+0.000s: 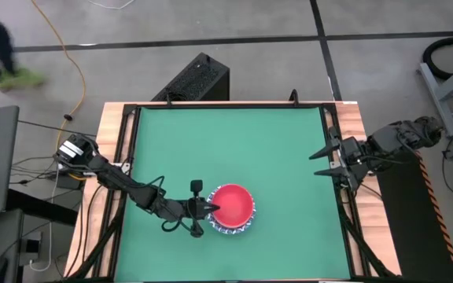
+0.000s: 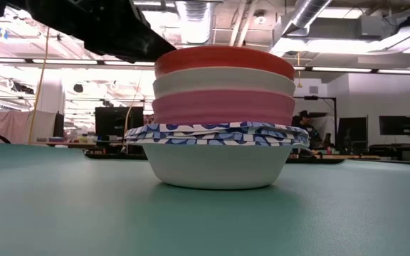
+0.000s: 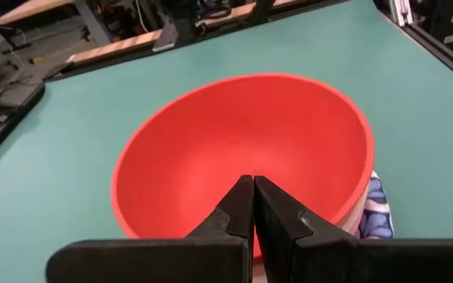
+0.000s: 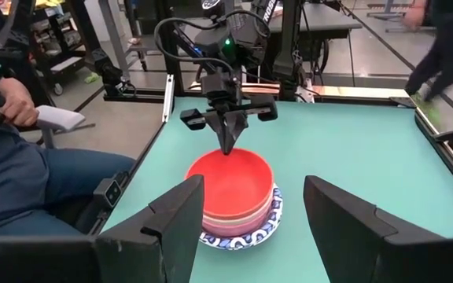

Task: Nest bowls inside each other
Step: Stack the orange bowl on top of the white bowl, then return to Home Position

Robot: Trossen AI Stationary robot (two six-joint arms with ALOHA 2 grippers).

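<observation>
The bowls stand nested in one stack (image 1: pixel 234 210) on the green table near its front edge, resting on the base of the lowest white bowl (image 2: pixel 219 167). Above the blue-patterned rims (image 2: pixel 216 133) sit a pink bowl (image 2: pixel 223 107), a cream-white bowl (image 2: pixel 223 82) and, on top, a red bowl (image 3: pixel 242 149). My left gripper (image 3: pixel 254 185) is shut, its tips at the red bowl's rim on the table's left side. My right gripper (image 1: pixel 322 161) hangs open and raised at the table's right edge, far from the stack. My left gripper comes at the red bowl from the table's left, slanting down, with its shut fingertips (image 4: pixel 226 148) just over the inner side of the rim (image 4: pixel 228 156). Whether the tips touch the bowl, I cannot tell.
Bare green mat (image 1: pixel 226 141) lies all around the stack. A black box (image 1: pixel 199 79) stands beyond the far edge. A seated person (image 4: pixel 22 157) is beside the table's front edge, and another person (image 4: pixel 439 47) walks in the room behind.
</observation>
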